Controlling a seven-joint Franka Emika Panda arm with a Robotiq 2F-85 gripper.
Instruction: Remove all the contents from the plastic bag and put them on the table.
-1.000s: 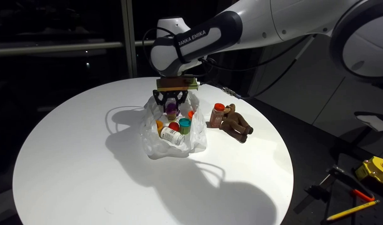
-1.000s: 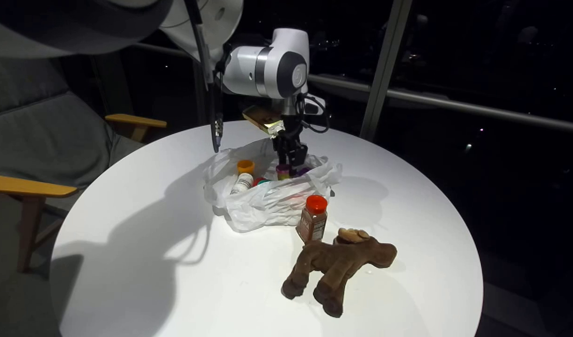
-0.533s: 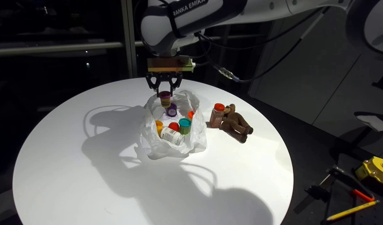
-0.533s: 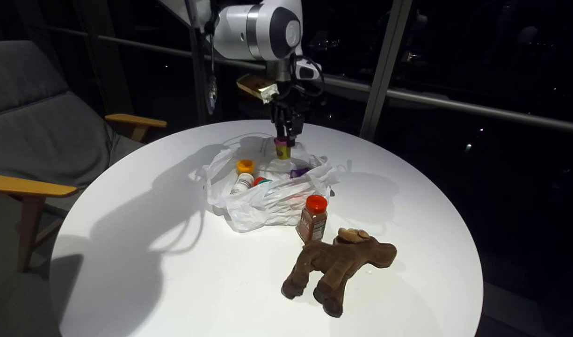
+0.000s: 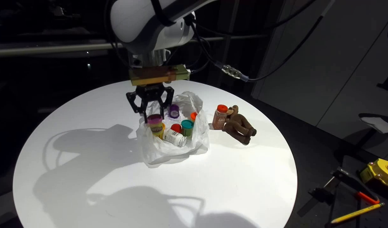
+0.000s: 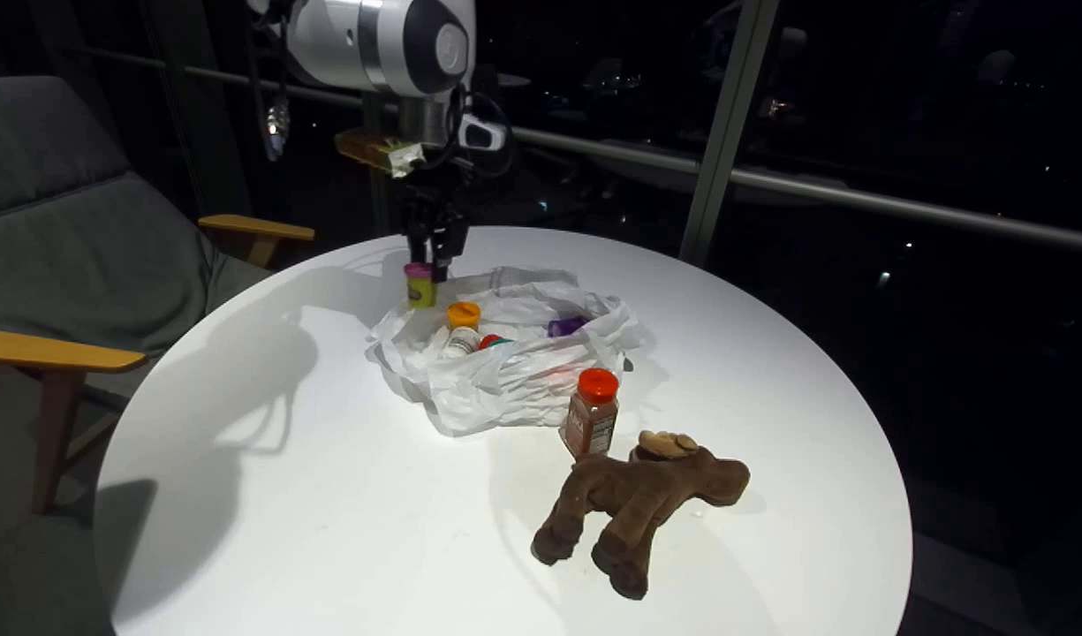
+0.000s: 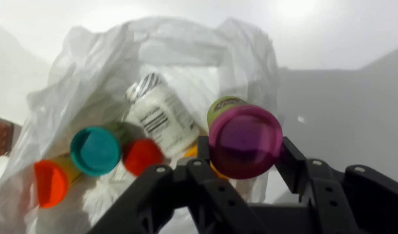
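Carrying a magenta-lidded pot [image 7: 246, 143], the gripper [image 5: 154, 118] now stands farther left in both exterior views than a second ago, lifted higher above the plastic bag [image 6: 505, 393]. Fingers part closed, one either side of the lid. Pot near upright over the bag's rim; whether its base touches plastic, cannot tell. Red-capped jar [image 5: 219, 117] and brown toy [image 6: 646, 495] unchanged, just beside each other on the table [image 5: 251, 186], right of centre.

Bag gapes upward. Inside: white bottle [image 7: 163, 118] on its side, left of centre in the wrist view; teal-lidded pot [image 7: 95, 151], red lid [image 7: 143, 157], orange-red lid [image 7: 51, 183] toward lower left; orange lid [image 6: 463, 315]; purple pot [image 5: 174, 111] near the bag's top in an exterior view.

White tabletop runs wide to the bag's lower left, shadow [image 5: 60, 186] across it. Round edge curves behind the bag, upper frame; grey chair [image 6: 72, 238] beyond, far left.
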